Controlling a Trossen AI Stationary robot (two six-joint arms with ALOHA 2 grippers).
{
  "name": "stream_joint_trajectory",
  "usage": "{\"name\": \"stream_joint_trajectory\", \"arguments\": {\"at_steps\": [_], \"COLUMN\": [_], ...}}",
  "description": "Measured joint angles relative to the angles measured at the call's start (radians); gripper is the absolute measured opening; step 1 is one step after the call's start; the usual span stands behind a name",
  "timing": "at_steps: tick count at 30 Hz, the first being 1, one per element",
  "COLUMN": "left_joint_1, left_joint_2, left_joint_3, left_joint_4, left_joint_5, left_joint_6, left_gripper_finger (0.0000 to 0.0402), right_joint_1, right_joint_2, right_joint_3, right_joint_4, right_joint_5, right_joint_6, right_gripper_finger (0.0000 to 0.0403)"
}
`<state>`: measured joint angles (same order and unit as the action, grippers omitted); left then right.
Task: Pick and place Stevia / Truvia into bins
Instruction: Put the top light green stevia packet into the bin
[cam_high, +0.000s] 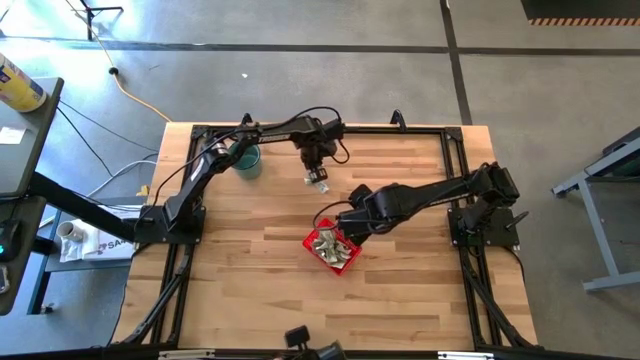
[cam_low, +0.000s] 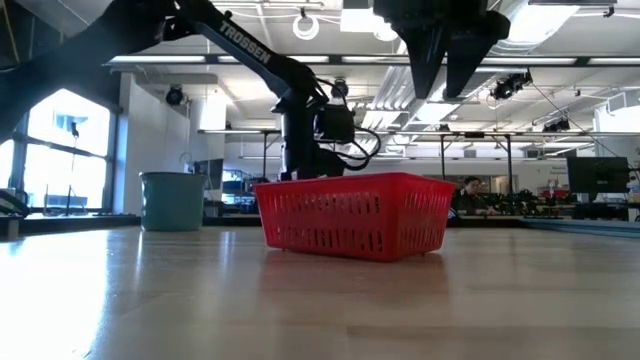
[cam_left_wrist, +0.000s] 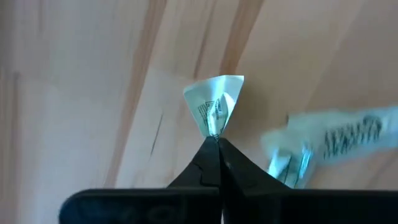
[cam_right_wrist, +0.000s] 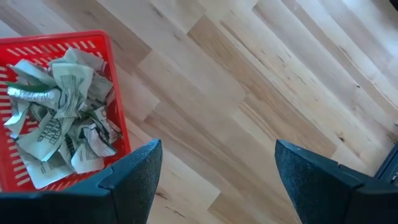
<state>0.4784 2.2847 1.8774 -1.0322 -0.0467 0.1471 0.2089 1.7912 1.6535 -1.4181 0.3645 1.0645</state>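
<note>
The left pincer (cam_left_wrist: 217, 138) was pinched shut on one sachet (cam_left_wrist: 215, 102), catching it by a crumpled corner so that the paper fanned out beyond the fingertips. A second sachet (cam_left_wrist: 323, 144) lay on the counter (cam_high: 400, 290) just beside it, blurred, and whether it touched the held one could not be told. In the overhead view this pincer (cam_high: 318, 178) hung over the far middle of the counter, right of the teal cup (cam_high: 247, 161) and well apart from the red basket (cam_high: 312, 240), which sat nearer and held a heap of crumpled sachets (cam_right_wrist: 59, 118).

The right pincer (cam_right_wrist: 217, 171) hovered with its fingers spread wide and empty, just beside the basket's right wall (cam_right_wrist: 118, 112), above bare wood.

The main risk seemed to be the grip itself: a pinch on one thin corner could let the sachet slip or tear free during the carry, dropping it short of the basket. The neighbouring sachet might be dragged along if it was caught underneath. The right arm also stood close to the basket, so the left arm's approach could crowd or strike it unless one gave way. A release from too high could let the light paper flutter past the rim
</note>
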Motion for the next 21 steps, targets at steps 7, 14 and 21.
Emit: {"name": "stream_joint_trajectory", "arguments": {"at_steps": [7,14,21], "left_joint_1": [-0.045,-0.251,-0.490], "left_joint_2": [-0.119,-0.364,-0.503], "left_joint_3": [0.000,-0.060,-0.263], "left_joint_4": [-0.152,-0.081,0.069], "left_joint_5": [0.105,0.259,0.213], "left_joint_6": [-0.006,0.006,-0.107], "left_gripper_finger": [0.0030,0.0033,0.0064], "right_joint_1": [0.000,0.079,0.195], "right_joint_2": [-0.004,-0.075,-0.163], "right_joint_3": [0.000,0.000,-0.016], "right_joint_4": [-0.009,-0.159,-0.153], "right_joint_5": [0.014,0.002,-0.006], "right_joint_6": [-0.018,0.136,0.321], "right_gripper_finger": [0.0302,0.0302,0.0302]}}
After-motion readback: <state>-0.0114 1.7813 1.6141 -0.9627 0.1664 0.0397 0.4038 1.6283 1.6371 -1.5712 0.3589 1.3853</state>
